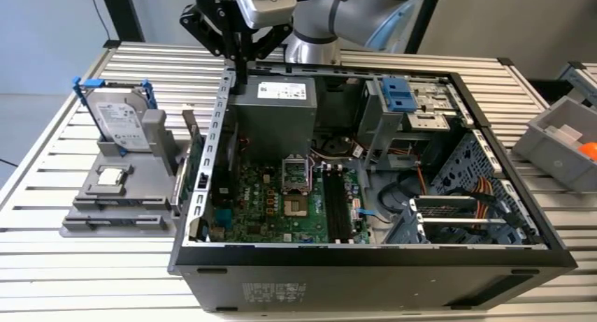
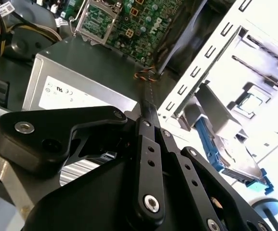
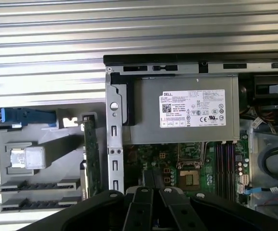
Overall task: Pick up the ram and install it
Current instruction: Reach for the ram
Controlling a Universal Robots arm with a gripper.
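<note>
Pinched narrow and empty, the tool (image 1: 240, 76) hangs top centre of the exterior view, above the case (image 1: 373, 255). The ram (image 3: 90, 154) stands edgewise in its holder (image 1: 117, 196), centre left. It is light, stiff and likely fragile; grip its upper edge.

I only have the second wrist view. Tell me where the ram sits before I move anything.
Observer: In the first wrist view the ram stands on edge in the low, long holders of the grey fixture, at the lower left.
Operator: Now place the gripper for me.
Observer: In the exterior view the gripper hangs above the case's rim, beside the power supply.
Operator: Check the slots.
Observer: The memory slots beside the CPU socket look empty in the exterior view.
</note>
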